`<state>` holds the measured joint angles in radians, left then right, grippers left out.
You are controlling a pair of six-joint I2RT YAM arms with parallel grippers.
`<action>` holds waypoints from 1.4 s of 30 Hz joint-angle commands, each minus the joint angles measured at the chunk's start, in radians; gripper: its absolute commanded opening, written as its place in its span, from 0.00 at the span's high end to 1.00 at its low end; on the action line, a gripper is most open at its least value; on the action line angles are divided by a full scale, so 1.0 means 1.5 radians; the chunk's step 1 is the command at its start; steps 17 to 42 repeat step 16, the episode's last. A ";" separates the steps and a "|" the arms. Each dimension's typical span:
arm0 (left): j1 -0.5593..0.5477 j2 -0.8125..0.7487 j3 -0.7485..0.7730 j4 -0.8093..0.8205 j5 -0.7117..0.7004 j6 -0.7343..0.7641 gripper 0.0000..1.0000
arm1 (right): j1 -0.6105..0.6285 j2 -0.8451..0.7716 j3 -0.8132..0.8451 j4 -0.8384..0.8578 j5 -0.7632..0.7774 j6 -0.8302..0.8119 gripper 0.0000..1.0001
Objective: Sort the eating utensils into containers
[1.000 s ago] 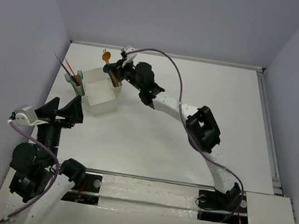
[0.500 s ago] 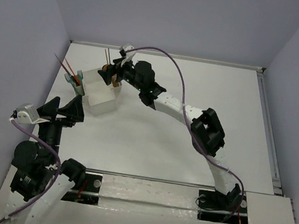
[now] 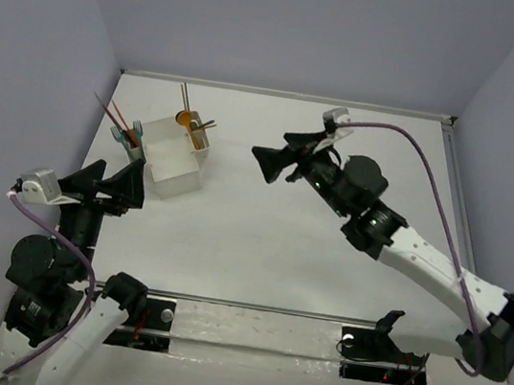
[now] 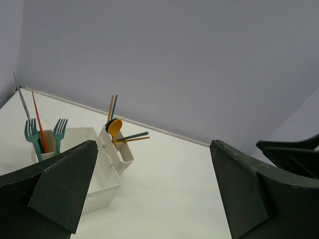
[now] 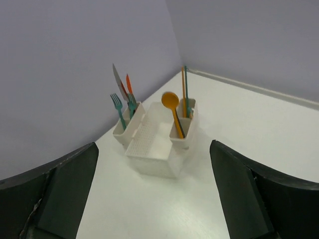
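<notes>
Retreating from the container (image 3: 174, 178), the right gripper (image 3: 267, 162) is hanging open and empty, as is the left gripper (image 3: 111, 182); staying high should spare the upright utensils (image 3: 184, 120).

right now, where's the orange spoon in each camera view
top external: the orange spoon is upper left, in the far end compartment of the white container.
left wrist: left of centre, bowl up, in the container's right-hand end compartment.
right wrist: near the centre, bowl up, leaning in the right-hand end compartment.
shared landmark: the white container, with the teal forks at its opposite end.
</notes>
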<state>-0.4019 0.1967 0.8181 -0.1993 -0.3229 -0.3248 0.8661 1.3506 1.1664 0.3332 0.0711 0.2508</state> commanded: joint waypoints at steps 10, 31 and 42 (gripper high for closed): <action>0.003 0.000 0.059 -0.072 0.072 -0.033 0.01 | 0.005 -0.605 -0.263 -0.459 0.208 0.120 0.00; 0.003 0.005 0.027 -0.044 0.104 -0.066 0.01 | 0.005 -0.646 -0.282 -0.468 0.213 0.131 0.00; 0.003 0.005 0.027 -0.044 0.104 -0.066 0.01 | 0.005 -0.646 -0.282 -0.468 0.213 0.131 0.00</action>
